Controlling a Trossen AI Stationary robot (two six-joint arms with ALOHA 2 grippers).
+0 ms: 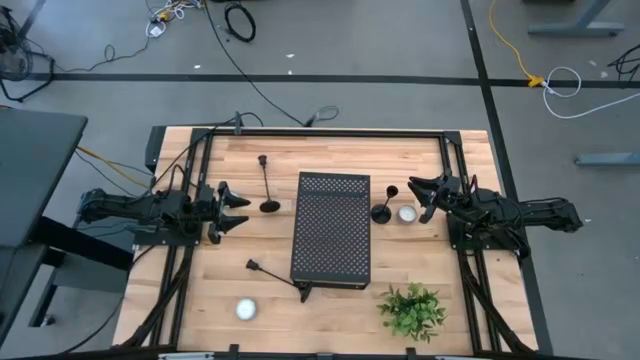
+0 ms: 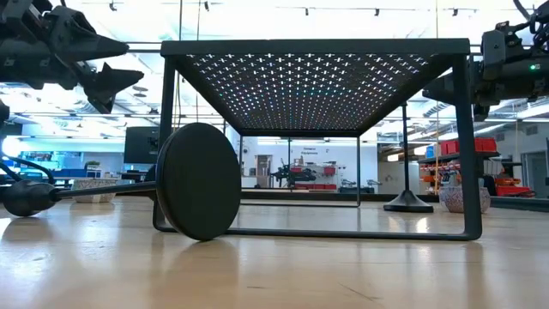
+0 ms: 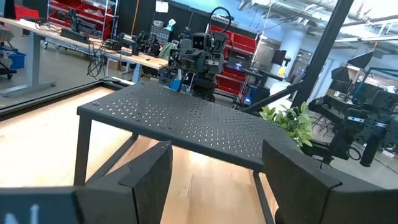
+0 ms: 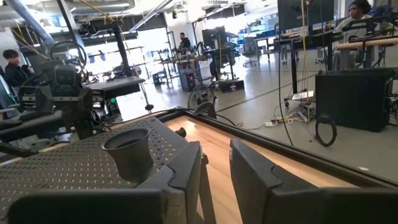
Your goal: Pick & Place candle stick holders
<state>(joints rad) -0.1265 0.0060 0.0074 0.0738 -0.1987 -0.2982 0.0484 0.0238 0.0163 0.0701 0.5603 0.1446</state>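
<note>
Standing over the table, the layout reads plainly from above. At the left edge the left gripper hangs with its fingers spread apart and nothing between them, pointed toward the black perforated box in the middle. Just beside those fingertips, one candle stick holder appears to lie on its side, stem running toward the table's far edge, round base near the gripper. A second holder lies flat near the box's front left corner, its base tucked against the box. A white tealight sits alone on the front left boards.

The low view adds what the top-down one flattens: the box is an open frame on legs, and the fallen holder's base stands on edge, a big dark disc in front, with its cup end near the left border.

Right of the box, the third holder stands upright, another tealight just beside it, then the right gripper, held above the table. Its wrist camera shows the holder's cup close in front of the narrowly parted fingers, which grasp nothing. A small green plant sits front right. The upright holder's stem and base are hidden in that wrist view.
</note>
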